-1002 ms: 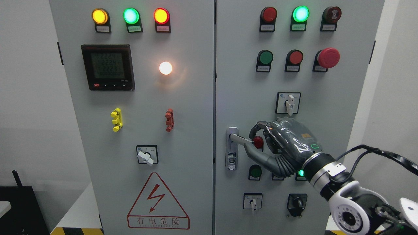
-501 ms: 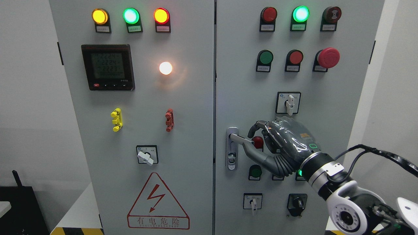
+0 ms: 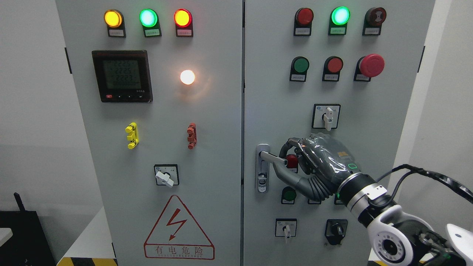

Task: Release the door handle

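The right robot hand (image 3: 295,162) curls its dark fingers (image 3: 286,147) around the silver metal lever door handle (image 3: 271,157), which juts rightward from its lock plate at the left edge of the grey cabinet's right door (image 3: 273,92)

The robot hand (image 3: 314,162) covers part of a red button (image 3: 292,161). Label plates under the lamps are too small to read.
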